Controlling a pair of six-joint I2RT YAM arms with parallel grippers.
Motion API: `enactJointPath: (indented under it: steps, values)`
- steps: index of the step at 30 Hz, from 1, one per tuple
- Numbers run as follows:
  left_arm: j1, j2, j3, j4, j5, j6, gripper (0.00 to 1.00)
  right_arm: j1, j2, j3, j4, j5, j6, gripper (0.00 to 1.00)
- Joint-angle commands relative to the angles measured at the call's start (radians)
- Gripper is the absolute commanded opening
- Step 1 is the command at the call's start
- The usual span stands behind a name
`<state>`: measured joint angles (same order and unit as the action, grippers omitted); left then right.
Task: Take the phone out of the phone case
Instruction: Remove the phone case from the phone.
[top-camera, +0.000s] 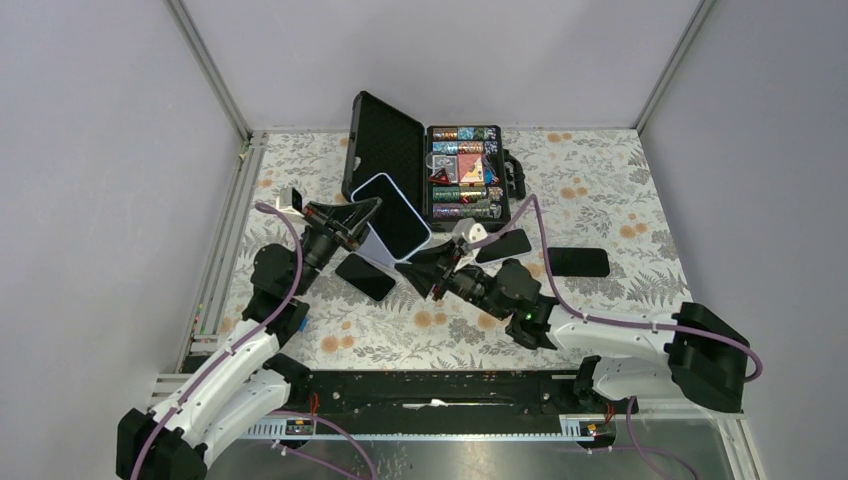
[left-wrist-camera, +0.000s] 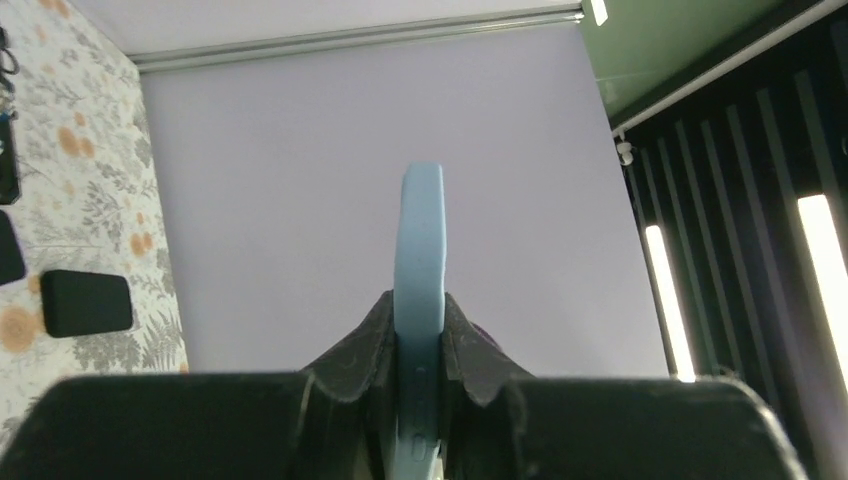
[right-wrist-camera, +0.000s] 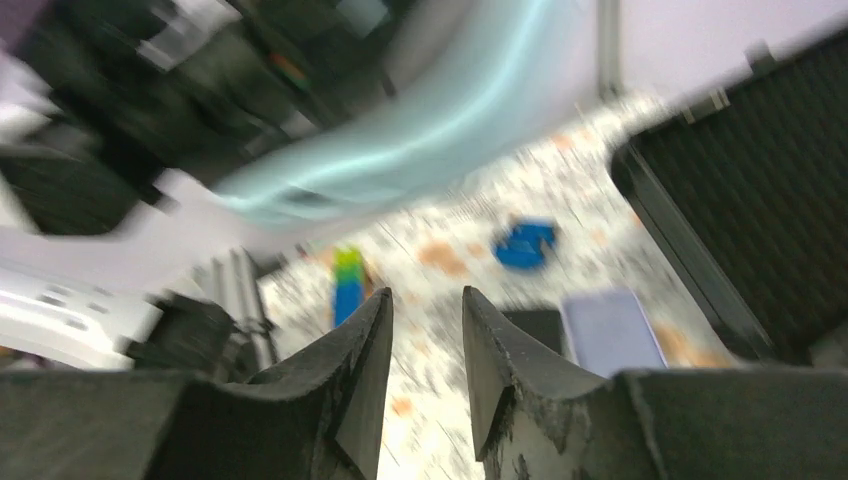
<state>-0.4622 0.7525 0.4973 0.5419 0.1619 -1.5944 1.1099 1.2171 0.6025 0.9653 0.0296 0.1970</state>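
top: overhead-behind, whole table (top-camera: 600, 200) | left wrist: close, facing wall (left-wrist-camera: 300, 200) | right wrist: close, blurred | all share phone case (left-wrist-camera: 421, 250)

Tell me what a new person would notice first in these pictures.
The phone in its light blue case, gripped edge-on by the left hand above the table's middle. An open black box with colourful contents stands at the far edge; the right hand hovers empty nearby.

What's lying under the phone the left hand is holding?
Under the cased phone in the left hand, a pale lavender flat piece pokes out on the table; its rest is covered.
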Motion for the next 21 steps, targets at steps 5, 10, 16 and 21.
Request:
enactJointPath:
  steps: [5, 10, 16, 21]
  values:
    - [-0.015, -0.065, 0.071, 0.149, 0.025, -0.101, 0.00, -0.126, 0.035, -0.091, -0.052, 0.007, 0.054, 0.35]
    - [-0.015, -0.063, 0.057, 0.151, 0.005, -0.091, 0.00, -0.127, -0.006, -0.137, 0.049, -0.063, 0.073, 0.44]
    - [-0.015, -0.045, 0.052, 0.154, -0.006, -0.069, 0.00, -0.127, -0.090, -0.172, 0.146, -0.196, 0.118, 0.75]
    - [-0.015, -0.029, 0.042, 0.169, -0.005, -0.058, 0.00, -0.127, -0.176, -0.149, 0.144, -0.292, 0.205, 0.84]
